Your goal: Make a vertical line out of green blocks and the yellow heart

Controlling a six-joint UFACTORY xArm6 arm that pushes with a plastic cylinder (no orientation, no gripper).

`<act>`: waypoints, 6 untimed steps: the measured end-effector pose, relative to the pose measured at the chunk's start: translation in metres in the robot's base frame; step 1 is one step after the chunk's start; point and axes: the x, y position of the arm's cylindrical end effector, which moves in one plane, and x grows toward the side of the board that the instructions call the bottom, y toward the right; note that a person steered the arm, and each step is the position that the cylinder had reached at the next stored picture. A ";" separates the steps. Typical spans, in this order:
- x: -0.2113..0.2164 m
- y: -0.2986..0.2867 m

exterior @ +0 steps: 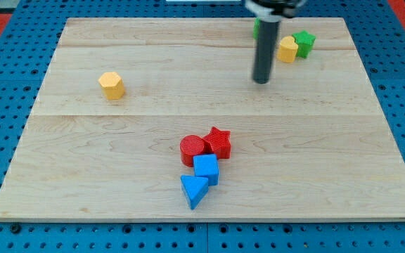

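A green star [304,42] sits near the view's top right, touching a yellow heart [287,50] on its left. A second green block [256,27] is mostly hidden behind the rod near the view's top; its shape cannot be made out. My tip [261,81] is on the board, below and left of the yellow heart and apart from it.
A yellow hexagon [111,85] lies at the view's left. In the lower middle are a red cylinder [192,150], a red star [218,143], a blue cube [206,169] and a blue triangle [194,190], clustered together. The wooden board [83,161] lies on a blue pegboard.
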 end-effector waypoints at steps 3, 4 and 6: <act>-0.096 0.070; -0.090 0.051; -0.056 0.031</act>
